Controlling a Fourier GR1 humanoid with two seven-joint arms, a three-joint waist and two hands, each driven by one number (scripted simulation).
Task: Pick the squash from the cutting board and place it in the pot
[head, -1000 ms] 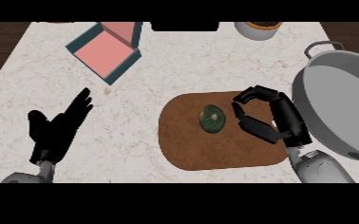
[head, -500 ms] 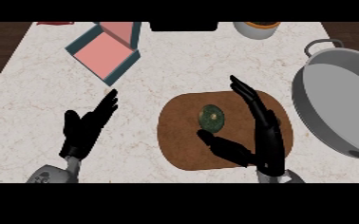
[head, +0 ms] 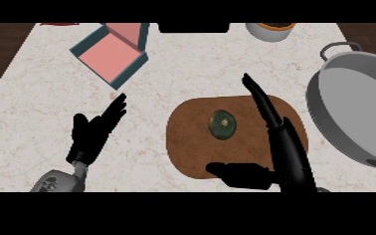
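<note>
Right robot hand [head: 283, 147] open, fingers straight, just right of squash [head: 223, 123]

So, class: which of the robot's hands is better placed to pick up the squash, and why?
The right hand. It is open over the cutting board, fingers and thumb flanking the squash, with the pot on its side. The left hand rests open on the counter, away from the board.
</note>
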